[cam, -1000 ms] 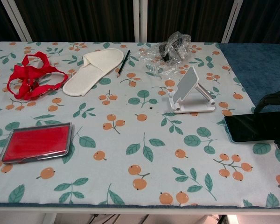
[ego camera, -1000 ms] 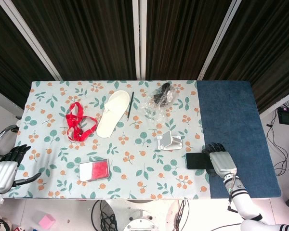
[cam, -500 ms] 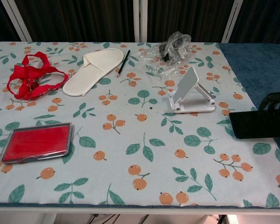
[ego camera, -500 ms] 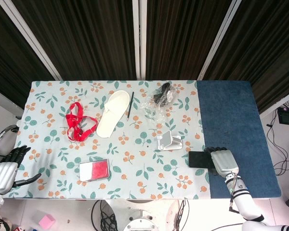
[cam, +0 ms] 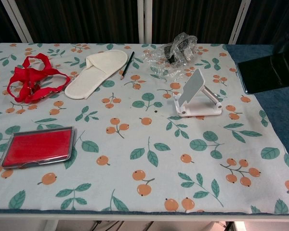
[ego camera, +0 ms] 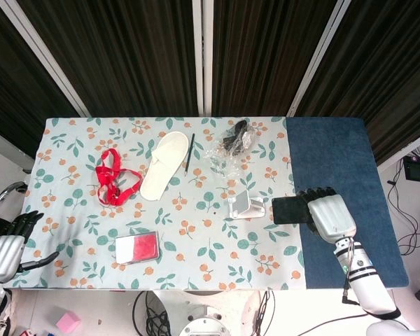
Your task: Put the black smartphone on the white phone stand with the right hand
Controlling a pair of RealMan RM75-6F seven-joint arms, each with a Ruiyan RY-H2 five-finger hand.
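My right hand (ego camera: pixel 329 213) holds the black smartphone (ego camera: pixel 289 209) off the table, its dark fingers wrapped over the phone's right end. In the chest view the smartphone (cam: pixel 271 72) hangs in the air at the right edge, level with the stand's top; the hand's dark fingers show dimly at that edge. The white phone stand (ego camera: pixel 246 206) stands just left of the phone, on the flowered cloth, its tilted plate (cam: pixel 191 87) facing front-left. My left hand (ego camera: pixel 7 246) hovers at the table's front left corner, fingers apart, holding nothing.
A red case (ego camera: pixel 136 247) lies front left, a red strap (ego camera: pixel 113 178) and a white slipper (ego camera: pixel 164 165) further back. A pencil (ego camera: pixel 189 153) and crumpled clear plastic with a dark item (ego camera: pixel 231 145) lie behind the stand. Blue cloth (ego camera: pixel 336 168) covers the table's right part.
My right hand has lifted the smartphone off the table and carried it up and away from the front edge, toward the stand's right side. The left hand has barely moved.
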